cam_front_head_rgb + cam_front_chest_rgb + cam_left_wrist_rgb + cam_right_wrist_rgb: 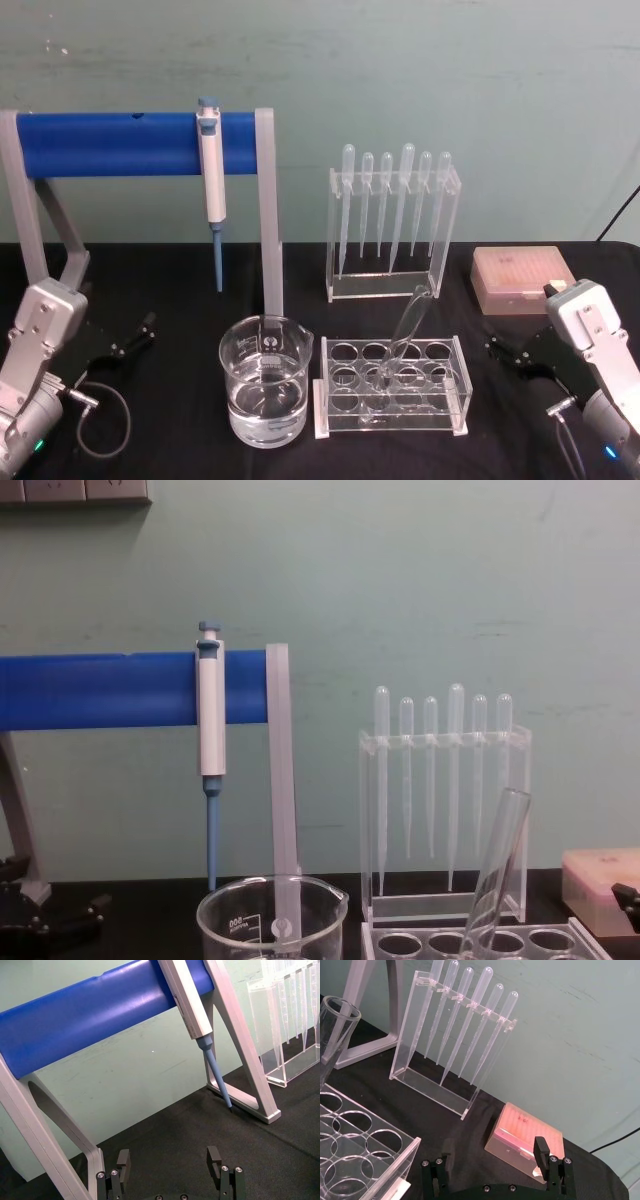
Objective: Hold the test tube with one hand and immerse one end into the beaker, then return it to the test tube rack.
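Observation:
The test tube (406, 332) leans tilted in the clear rack (392, 420), its rim up and toward the back; it also shows in the chest view (498, 868) and the right wrist view (334, 1031). The beaker (265, 392), part filled with clear liquid, stands left of the rack and appears low in the chest view (270, 916). My left gripper (138, 336) rests open at the table's left, well clear of the beaker, with nothing between its fingers (123, 1160). On the right my right gripper (497, 346) is open and empty, a short way from the rack (492, 1162).
A white-and-blue pipettor (211, 170) hangs on a blue bar stand (110, 143) behind the beaker. Behind the rack a clear holder (392, 225) carries several plastic pipettes. A pink tip box (522, 278) lies at the back right. The table has a black cloth.

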You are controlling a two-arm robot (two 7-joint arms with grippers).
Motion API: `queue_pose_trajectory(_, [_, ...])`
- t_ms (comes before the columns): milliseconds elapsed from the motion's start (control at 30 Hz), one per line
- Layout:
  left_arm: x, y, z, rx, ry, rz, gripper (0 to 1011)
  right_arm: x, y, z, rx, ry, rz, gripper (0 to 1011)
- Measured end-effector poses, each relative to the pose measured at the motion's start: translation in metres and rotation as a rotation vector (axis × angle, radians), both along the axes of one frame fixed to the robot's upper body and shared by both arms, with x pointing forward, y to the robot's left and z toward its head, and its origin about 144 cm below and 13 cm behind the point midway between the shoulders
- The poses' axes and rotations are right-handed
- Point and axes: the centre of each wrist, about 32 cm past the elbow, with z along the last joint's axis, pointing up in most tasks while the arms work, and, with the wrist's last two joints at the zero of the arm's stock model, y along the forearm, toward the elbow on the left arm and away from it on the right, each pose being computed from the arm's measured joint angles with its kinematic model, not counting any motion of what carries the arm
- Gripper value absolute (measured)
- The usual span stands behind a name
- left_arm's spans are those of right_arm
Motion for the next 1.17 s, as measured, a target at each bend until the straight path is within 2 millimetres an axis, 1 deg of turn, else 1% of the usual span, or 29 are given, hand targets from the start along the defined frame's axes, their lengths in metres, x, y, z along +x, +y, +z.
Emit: queue_pose_trajectory(1167, [0.0000, 0.0000, 0.0000, 0.000, 0.000, 0.000, 1000, 0.0000, 0.0000, 0.0000, 0.000, 0.000, 0.000, 1000])
